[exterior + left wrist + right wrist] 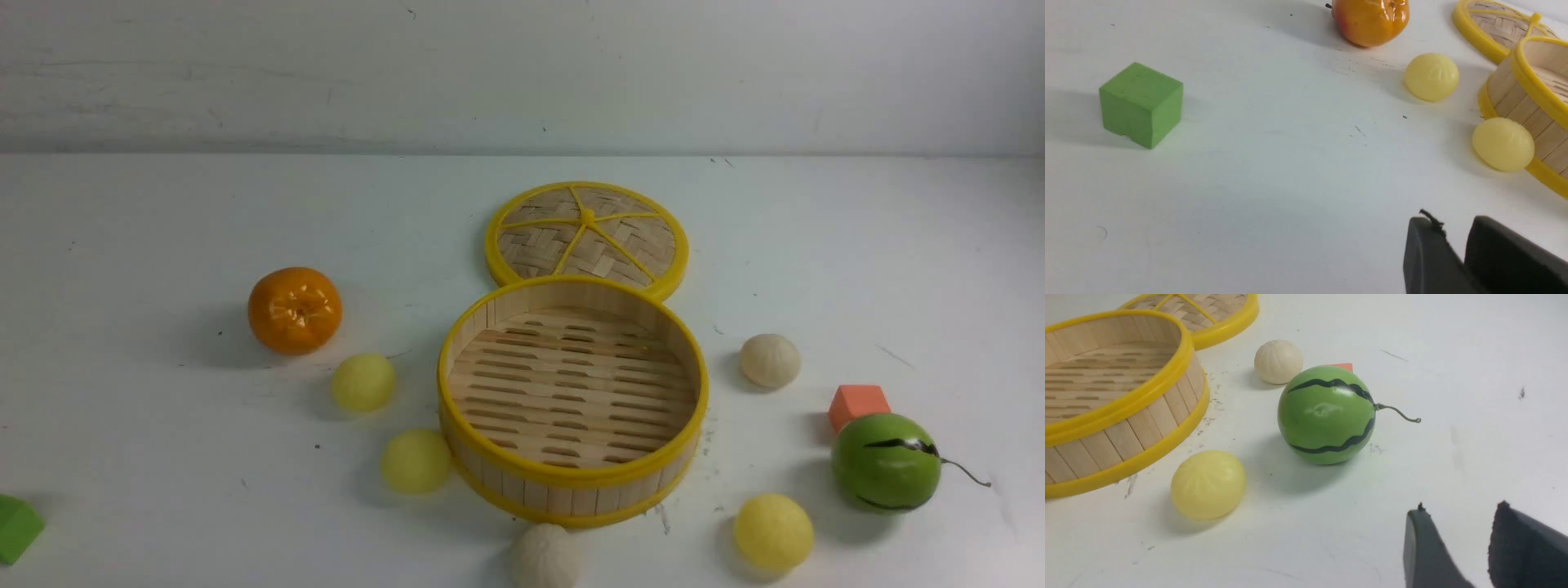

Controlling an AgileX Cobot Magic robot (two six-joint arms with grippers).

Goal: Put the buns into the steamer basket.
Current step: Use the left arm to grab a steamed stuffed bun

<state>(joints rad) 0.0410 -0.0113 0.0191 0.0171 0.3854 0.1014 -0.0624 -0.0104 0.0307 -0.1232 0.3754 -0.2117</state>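
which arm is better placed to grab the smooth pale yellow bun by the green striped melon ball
Right: that bun lies right of the round bamboo steamer basket, near the open right gripper.

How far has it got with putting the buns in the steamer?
Done: nothing; the steamer basket is empty. In hand: nothing; the left gripper and right gripper are open, holding nothing. Left: three yellow buns and two off-white buns, all on the table.

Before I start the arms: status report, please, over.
Left pincer open, empty; right pincer open, empty. Steamer basket empty, all five buns outside it. Lid lies behind basket, no obstruction.
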